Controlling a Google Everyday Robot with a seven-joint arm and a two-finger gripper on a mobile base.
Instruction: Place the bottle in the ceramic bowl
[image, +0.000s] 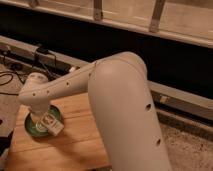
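Wooden table (75, 145), ceramic bowl (31, 128) beneath claw (44, 123), cables (15, 75) behind

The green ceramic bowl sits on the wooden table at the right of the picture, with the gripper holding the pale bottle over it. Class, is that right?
Not quite. The camera view shows the green ceramic bowl at the left of the picture, on the wooden table. The gripper is over it, but holds no bottle.

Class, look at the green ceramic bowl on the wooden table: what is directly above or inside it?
Over the ceramic bowl hangs the gripper, with its own pale body at the bowl's right rim. The arm covers most of the bowl's inside.
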